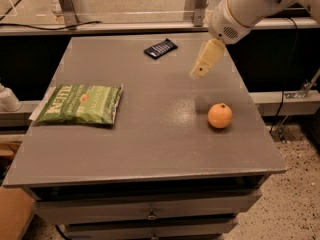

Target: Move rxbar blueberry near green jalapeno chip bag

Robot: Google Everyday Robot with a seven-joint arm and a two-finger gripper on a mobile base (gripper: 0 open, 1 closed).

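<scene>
The rxbar blueberry (160,48), a small dark navy bar with white lettering, lies flat near the far edge of the grey table (150,144). The green jalapeno chip bag (81,104) lies flat at the table's left side, well apart from the bar. My gripper (199,73) hangs above the table's right half, to the right of the bar and a little nearer to me, on a white arm coming in from the upper right. It holds nothing.
An orange (220,115) sits on the table's right side, below the gripper. Metal posts (67,4) and a rail stand behind the far edge. Drawers run under the tabletop.
</scene>
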